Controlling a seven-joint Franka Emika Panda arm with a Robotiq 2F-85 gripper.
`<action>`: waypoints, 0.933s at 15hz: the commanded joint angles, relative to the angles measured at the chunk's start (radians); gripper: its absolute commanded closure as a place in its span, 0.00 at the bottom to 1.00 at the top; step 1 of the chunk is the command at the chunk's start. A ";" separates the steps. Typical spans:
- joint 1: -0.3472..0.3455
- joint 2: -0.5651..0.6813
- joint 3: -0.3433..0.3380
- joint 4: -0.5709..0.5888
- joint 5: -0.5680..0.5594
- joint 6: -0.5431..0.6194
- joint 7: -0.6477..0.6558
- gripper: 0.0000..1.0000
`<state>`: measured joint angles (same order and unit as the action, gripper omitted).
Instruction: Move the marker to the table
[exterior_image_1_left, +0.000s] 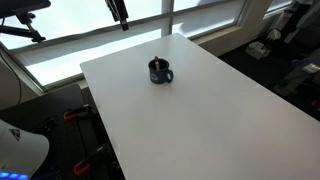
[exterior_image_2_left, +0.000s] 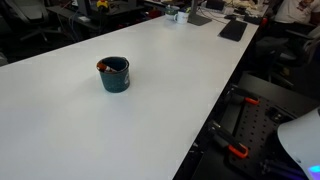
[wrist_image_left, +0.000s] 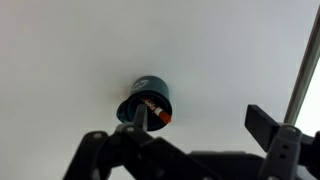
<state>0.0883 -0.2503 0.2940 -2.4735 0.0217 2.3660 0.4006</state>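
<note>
Resting inside the dark navy mug (exterior_image_1_left: 160, 72) is the marker (wrist_image_left: 156, 110), tilted against the rim with its orange-red end showing at the mouth. It does not lie on the white surface (exterior_image_1_left: 220, 120) yet. In both exterior views the mug stands upright on the far half of the surface, away from every edge. In the wrist view the tool (wrist_image_left: 176, 132) is well apart from the mug, its jaws spread wide and empty.
</note>
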 joint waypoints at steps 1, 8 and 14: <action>0.014 0.059 -0.036 0.039 0.006 -0.012 -0.016 0.00; 0.003 0.240 -0.115 0.197 0.013 -0.013 -0.080 0.00; 0.015 0.318 -0.153 0.249 0.043 -0.005 -0.144 0.00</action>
<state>0.0872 0.0690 0.1572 -2.2251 0.0630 2.3644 0.2582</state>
